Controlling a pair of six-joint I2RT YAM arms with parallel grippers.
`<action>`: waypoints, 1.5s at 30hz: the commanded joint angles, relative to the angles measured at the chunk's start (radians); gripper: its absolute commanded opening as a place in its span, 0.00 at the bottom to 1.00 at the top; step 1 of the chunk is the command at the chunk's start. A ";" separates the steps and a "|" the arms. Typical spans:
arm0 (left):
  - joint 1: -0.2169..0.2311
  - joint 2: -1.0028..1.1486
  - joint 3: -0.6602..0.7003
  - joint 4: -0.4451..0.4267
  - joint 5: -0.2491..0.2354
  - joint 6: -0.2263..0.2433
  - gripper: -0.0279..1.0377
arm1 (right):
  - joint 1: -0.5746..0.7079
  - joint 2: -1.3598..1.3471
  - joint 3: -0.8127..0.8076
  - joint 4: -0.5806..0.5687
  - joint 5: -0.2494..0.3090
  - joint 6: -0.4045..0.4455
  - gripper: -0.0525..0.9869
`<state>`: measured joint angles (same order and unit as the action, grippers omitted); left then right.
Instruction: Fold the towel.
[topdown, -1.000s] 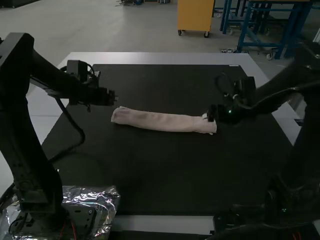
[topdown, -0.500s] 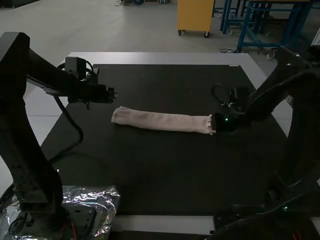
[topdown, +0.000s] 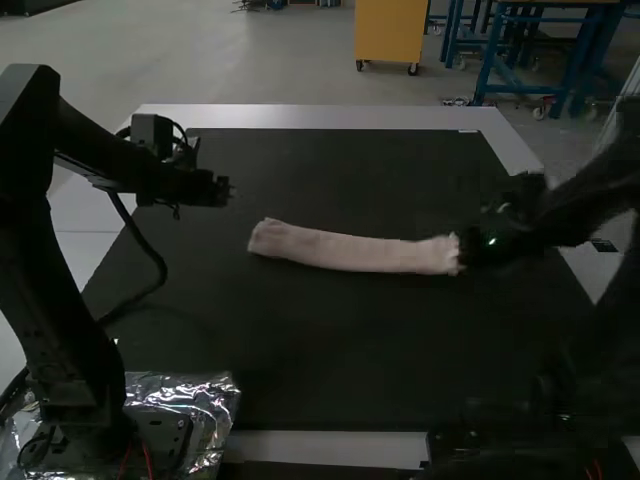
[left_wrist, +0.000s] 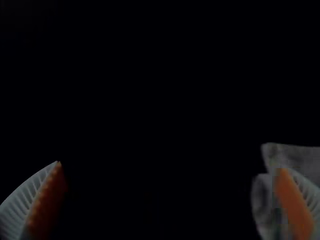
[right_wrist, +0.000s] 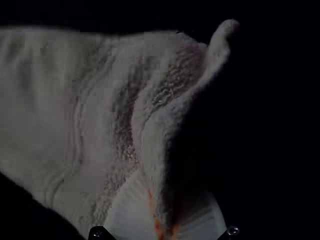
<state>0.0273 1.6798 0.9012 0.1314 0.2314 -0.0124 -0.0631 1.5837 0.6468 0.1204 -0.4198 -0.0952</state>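
Pinching towel (topdown: 355, 252) edge, right fingers (topdown: 465, 250), left fingers (topdown: 227, 190) spread, mat (topdown: 350, 340) around

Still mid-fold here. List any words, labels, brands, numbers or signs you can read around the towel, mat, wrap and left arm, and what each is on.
No readable text.
Towel: no print seen.
Mat: none legible; the pale mark at its far edge is too small to read.
Silver wrap: only glare and creases, nothing legible.
Left arm: too dark to read anything.
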 joint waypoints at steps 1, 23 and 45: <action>-0.032 -0.037 0.022 0.014 -0.020 0.017 0.94 | -0.038 -0.100 0.062 -0.048 -0.066 -0.034 0.03; -0.139 -0.043 -0.027 0.096 -0.162 0.009 0.94 | 0.444 0.111 0.228 0.085 0.003 0.201 0.03; -0.101 -0.115 -0.156 0.178 -0.182 0.005 0.94 | 0.660 0.426 0.527 0.137 0.006 0.203 0.03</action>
<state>-0.0906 1.6089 0.7551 0.2928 0.0586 -0.0051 0.5743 1.9949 1.1324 0.2501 -0.4187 0.1017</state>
